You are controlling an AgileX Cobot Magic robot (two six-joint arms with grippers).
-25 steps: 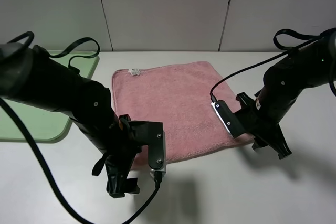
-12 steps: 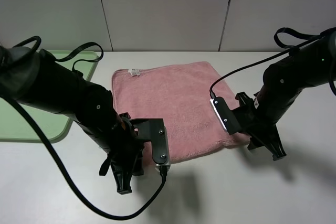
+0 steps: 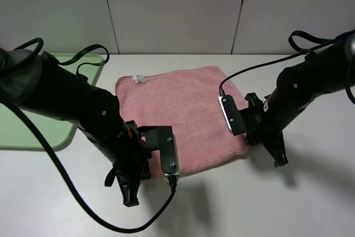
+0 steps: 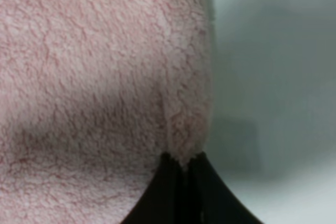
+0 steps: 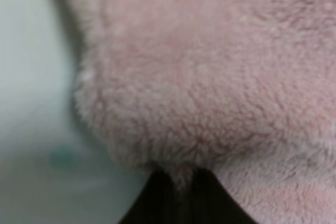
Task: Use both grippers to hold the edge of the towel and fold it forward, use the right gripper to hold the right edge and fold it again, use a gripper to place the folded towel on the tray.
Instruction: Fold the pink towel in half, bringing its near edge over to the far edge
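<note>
From high up, the towel [image 3: 177,109] lies flat on the surface [image 3: 233,203], the tray [image 3: 33,131] at its 9 o'clock. Left wrist: the left gripper [image 4: 182,167] is closed on the edge of the towel [image 4: 190,103]. Right wrist: the right gripper [image 5: 181,178] likewise pinches that edge.

We see a fuzzy pink terry towel [image 4: 94,77] pinched at its stitched edge [image 4: 191,103].
Our black forked left gripper [image 4: 184,163] is clamped tight on that hem, cloth bunching at the tips; a pale grey tabletop [image 4: 273,77] lies beside it.
</note>
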